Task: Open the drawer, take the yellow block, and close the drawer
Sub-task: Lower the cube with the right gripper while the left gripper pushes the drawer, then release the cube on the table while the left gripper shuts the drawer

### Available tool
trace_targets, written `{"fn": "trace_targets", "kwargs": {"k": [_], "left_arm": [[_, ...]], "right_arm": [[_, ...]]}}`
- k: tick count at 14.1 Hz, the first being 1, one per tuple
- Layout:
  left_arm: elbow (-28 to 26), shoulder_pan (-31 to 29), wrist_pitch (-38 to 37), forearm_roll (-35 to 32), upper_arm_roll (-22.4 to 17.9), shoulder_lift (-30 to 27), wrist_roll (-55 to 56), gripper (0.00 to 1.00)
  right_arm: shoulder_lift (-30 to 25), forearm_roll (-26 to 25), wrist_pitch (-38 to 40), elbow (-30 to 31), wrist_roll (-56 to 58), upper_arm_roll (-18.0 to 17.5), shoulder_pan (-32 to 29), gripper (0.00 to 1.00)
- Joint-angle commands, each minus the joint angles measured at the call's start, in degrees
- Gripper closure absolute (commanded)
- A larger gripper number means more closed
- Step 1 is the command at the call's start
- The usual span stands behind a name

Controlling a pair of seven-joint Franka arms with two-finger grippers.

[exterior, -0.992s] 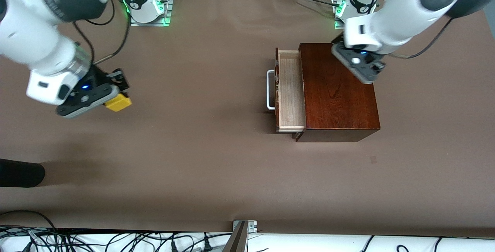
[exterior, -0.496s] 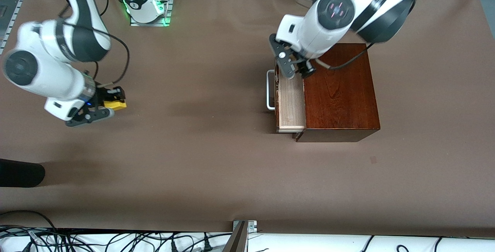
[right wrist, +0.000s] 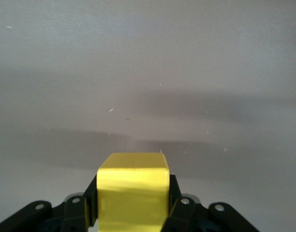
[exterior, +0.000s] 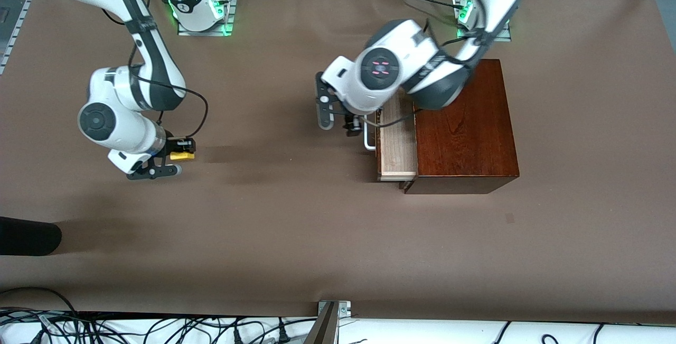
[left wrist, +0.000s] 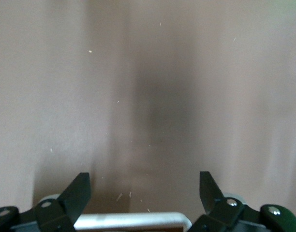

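Brown table (exterior: 296, 238); my right gripper (exterior: 177, 160) clamps the block (exterior: 181, 156) low over it. Left gripper (left wrist: 145, 193), fingers spread, straddles the handle (left wrist: 133, 221) of the open drawer (exterior: 396, 143); next I push it shut.

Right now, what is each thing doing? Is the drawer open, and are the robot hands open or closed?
drawer: pulled partly open, tray looks empty.
yellow block: held low over the table.
right gripper: shut on the yellow block.
left gripper: open, at the drawer's white handle.
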State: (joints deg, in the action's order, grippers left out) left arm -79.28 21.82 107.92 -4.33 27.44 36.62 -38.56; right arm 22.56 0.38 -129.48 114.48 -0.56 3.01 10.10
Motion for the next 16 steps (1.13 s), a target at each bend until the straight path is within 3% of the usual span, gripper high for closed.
{"fn": "trace_targets", "kwargs": {"k": [1, 4, 7, 8, 9, 10, 14, 16], "left_arm": [[1.3, 2.1, -0.5, -5.9, 0.0, 2.1, -1.5, 0.0], [-2.7, 1.6, -1.8, -6.6, -0.6, 2.3, -1.6, 0.0], [-2.3, 1.4, -9.5, -13.0, -0.5, 2.1, -1.7, 0.0], [-2.3, 1.3, -11.6, -13.8, -0.6, 2.0, -1.7, 0.0], [-2.2, 1.2, -13.7, -14.6, -0.6, 1.9, -1.6, 0.0], [-2.2, 1.1, -15.6, -16.2, -0.6, 1.9, -1.6, 0.0], [-2.1, 1.0, -21.7, -18.3, -1.2, 1.8, -1.6, 0.0], [-2.0, 0.8, -22.3, -18.3, -1.6, 1.7, -1.5, 0.0]], "right_arm": [[2.6, 0.1, -6.2, 1.9, -1.9, -0.3, -0.1, 1.0], [4.7, 0.1, -9.2, 2.6, -3.2, -0.3, -0.1, 1.0], [7.3, 0.1, -16.3, 4.9, -3.4, -0.3, -0.1, 1.0], [7.2, 0.1, -16.9, 5.3, -3.3, -0.3, -0.1, 0.86], [6.8, 0.1, -16.6, 5.1, -3.3, -0.3, -0.1, 0.28], [5.2, 0.1, -16.4, 4.9, -2.6, -0.3, -0.1, 0.0], [-5.6, -0.2, -1.4, -1.6, -2.2, -0.5, -0.2, 0.0], [-10.3, -0.3, 1.9, -4.7, -1.8, -0.5, -0.3, 0.0]]}}
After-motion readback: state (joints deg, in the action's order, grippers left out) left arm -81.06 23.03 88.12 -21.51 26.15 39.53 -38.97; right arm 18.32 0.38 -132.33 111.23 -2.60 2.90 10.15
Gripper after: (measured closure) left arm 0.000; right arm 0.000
